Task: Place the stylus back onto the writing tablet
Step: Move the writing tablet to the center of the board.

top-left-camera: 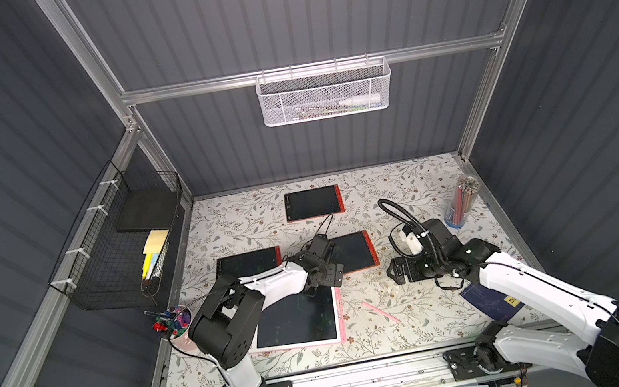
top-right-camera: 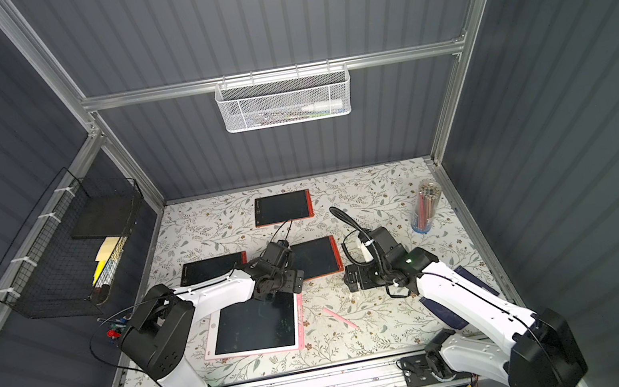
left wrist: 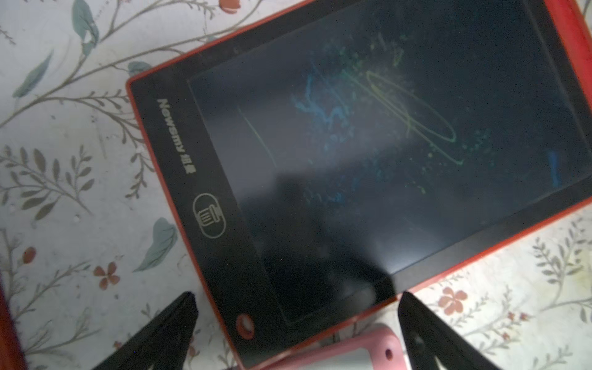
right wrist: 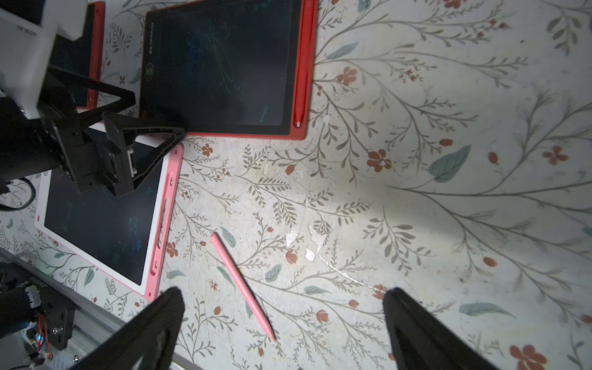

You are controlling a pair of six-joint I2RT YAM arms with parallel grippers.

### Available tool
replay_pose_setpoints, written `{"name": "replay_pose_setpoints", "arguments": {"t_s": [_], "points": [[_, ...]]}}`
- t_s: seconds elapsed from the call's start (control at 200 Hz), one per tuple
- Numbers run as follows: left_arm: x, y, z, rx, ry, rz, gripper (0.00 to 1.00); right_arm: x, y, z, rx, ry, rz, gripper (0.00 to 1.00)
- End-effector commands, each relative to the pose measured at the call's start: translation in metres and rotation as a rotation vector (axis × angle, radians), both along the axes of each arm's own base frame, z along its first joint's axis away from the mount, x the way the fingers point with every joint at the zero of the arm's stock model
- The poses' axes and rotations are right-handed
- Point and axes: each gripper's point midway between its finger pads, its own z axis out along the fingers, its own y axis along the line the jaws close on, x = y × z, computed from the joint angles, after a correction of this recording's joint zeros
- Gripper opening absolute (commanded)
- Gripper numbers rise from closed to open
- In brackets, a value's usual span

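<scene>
A slim pink plastic stylus (top-left-camera: 380, 311) lies flat on the floral-patterned table covering (top-left-camera: 426, 327), just to the right of a large pink-framed writing tablet with a dark screen (top-left-camera: 299, 322) and clear of it, with bare covering between the two. In both top views its long axis runs on a diagonal. The blunt end is toward the tablet and the back of the table, and the tapered tip points toward the front rail and the right arm's side; the right wrist view shows that narrow tip (right wrist: 273, 339) most plainly. The stylus is not parallel to the tablet's pink side strip (right wrist: 163, 224) but angles away from it toward the tip. The right gripper (right wrist: 283, 291) hangs over the table with its jaws spread wide and nothing between them; it is near the stylus (right wrist: 243, 288) without touching it. The left gripper (left wrist: 297, 295) is also wide open and empty. It is above the far corner of the pink-framed tablet (left wrist: 368, 355), where that meets the near edge of a smaller red-framed tablet (left wrist: 352, 144) carrying faint green and blue scribbles. A red stylus (right wrist: 302, 64) sits in that red tablet's side slot.
</scene>
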Motion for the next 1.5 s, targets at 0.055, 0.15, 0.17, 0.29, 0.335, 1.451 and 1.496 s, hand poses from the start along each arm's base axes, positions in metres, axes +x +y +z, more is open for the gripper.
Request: {"name": "replay_pose_setpoints", "arguments": {"t_s": [0.055, 0.15, 0.17, 0.29, 0.335, 1.451, 1.496], "points": [[-0.007, -0.007, -0.005, 0.003, 0.037, -0.069, 0.99, 0.002, -0.004, 0.0, -0.013, -0.02, -0.005, 0.99], [-0.008, -0.007, -0.01, 0.012, 0.049, -0.074, 0.99, 0.002, -0.004, 0.0, -0.014, -0.022, -0.002, 0.99], [-0.008, -0.007, -0.011, 0.014, 0.05, -0.073, 0.99, 0.003, -0.004, 0.001, -0.015, -0.023, -0.002, 0.99], [-0.006, -0.002, -0.018, 0.046, 0.053, -0.055, 0.99, 0.003, -0.005, 0.002, -0.018, -0.025, -0.005, 0.99], [-0.005, 0.0, -0.02, 0.058, 0.052, -0.044, 0.99, 0.003, -0.005, 0.001, -0.019, -0.025, -0.003, 0.99], [0.115, -0.172, 0.007, -0.276, -0.125, -0.02, 0.99, -0.011, -0.048, 0.023, -0.007, -0.122, -0.229, 0.97], [0.12, -0.178, 0.007, -0.289, -0.13, -0.016, 0.99, -0.012, -0.05, 0.023, -0.01, -0.127, -0.233, 0.97]]}}
